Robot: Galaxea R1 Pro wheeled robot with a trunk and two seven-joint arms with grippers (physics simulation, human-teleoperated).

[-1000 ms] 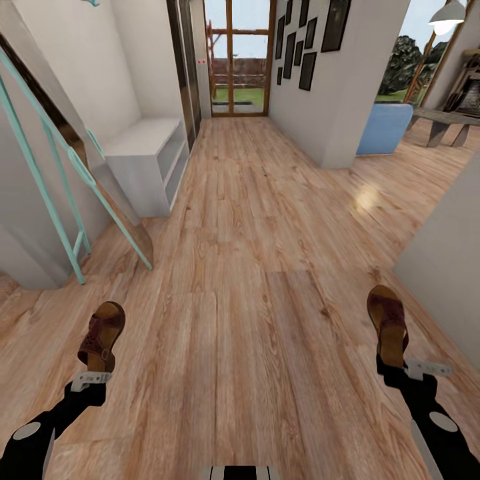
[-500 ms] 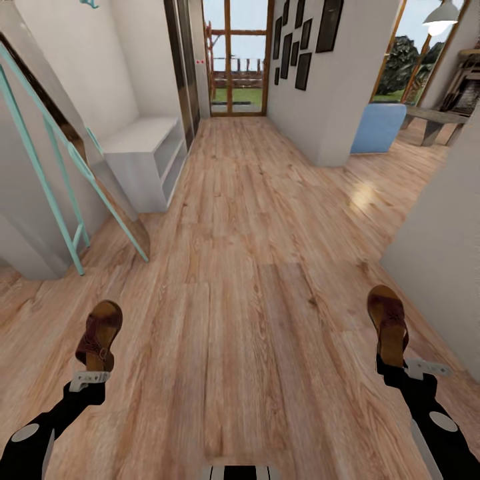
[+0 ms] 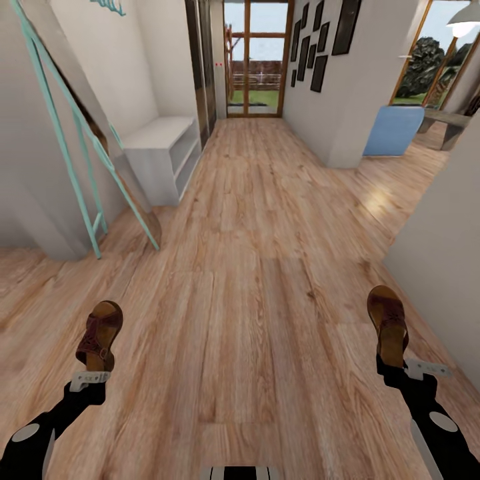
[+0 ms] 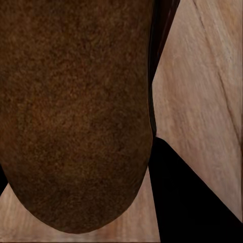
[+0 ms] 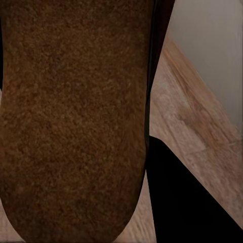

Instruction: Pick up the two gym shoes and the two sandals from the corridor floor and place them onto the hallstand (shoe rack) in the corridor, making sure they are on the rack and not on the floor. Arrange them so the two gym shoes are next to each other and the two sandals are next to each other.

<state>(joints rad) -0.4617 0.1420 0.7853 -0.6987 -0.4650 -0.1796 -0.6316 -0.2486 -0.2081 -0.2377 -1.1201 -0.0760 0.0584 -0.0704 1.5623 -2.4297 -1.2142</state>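
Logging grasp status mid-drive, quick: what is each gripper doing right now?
Left gripper: shut on a dark-brown strap sandal.
Right gripper: shut on the other dark-brown strap sandal.

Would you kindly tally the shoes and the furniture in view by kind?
Sandals: 2, one in the left claw, one in the right claw
White shelf benches: 1
Blue armchairs: 1
Grey tables: 1
Teal-framed standing mirrors: 1
Total: 6

Bright, even daylight from the far glass door [image 3: 257, 57] — soft floor glare, wrist views blurred.
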